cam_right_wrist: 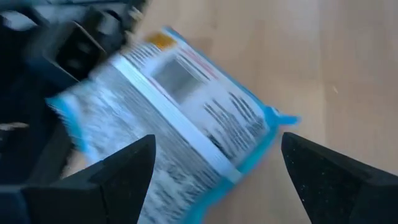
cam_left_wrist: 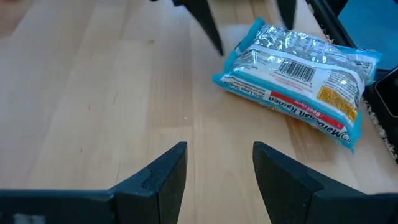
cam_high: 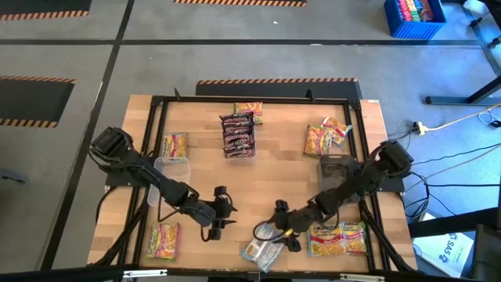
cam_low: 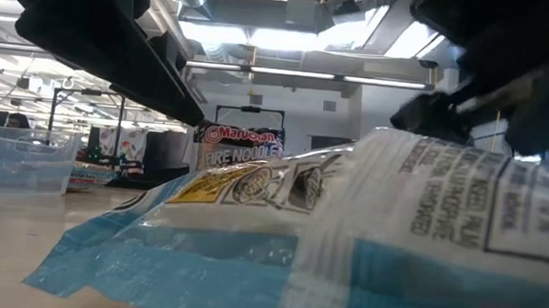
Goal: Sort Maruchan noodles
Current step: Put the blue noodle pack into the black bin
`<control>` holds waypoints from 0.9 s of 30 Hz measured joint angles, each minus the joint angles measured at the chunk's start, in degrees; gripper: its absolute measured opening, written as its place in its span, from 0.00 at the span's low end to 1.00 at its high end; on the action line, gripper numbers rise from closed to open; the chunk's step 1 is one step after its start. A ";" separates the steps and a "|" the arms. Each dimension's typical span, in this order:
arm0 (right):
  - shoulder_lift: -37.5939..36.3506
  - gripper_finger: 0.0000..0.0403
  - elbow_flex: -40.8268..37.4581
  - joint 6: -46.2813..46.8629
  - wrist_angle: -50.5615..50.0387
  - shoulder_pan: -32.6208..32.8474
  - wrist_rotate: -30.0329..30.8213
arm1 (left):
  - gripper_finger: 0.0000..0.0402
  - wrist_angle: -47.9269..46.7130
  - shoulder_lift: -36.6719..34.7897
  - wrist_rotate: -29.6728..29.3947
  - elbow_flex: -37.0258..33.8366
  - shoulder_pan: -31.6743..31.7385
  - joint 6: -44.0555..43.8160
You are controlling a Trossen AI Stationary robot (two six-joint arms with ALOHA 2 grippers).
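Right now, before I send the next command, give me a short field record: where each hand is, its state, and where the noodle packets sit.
left hand: over bare wood at front centre, open, holding nothing
right hand: at the front edge, open wide over the light blue packet, not gripping
light blue packet: loose at the front edge, between the two hands
dark maroon packets: stacked at back centre
yellow-pink packets: piled back right
clear bin: left side, beside the left arm

Grey floor (cam_high: 235,66) with black-and-orange hazard stripes (cam_high: 274,80) surrounds the wooden desk (cam_high: 274,172). A blue crate (cam_high: 413,17) stands on the floor, cables (cam_high: 450,168) trail nearby, and ceiling lights (cam_low: 291,40) glow overhead.
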 joint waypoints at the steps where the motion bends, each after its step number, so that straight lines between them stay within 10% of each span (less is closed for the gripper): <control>1: 0.52 0.83 -0.01 -0.32 -0.32 -0.22 1.08 | 0.44 0.12 0.00 -0.07 0.00 0.10 0.02; 20: -1.23 0.83 -0.04 -7.07 -9.21 -2.74 33.51 | 0.44 0.57 0.00 -0.33 0.00 1.73 0.03; 27: -6.75 0.83 1.74 -5.87 -10.58 -1.70 16.95 | 0.44 0.57 0.00 -0.37 0.00 1.75 0.11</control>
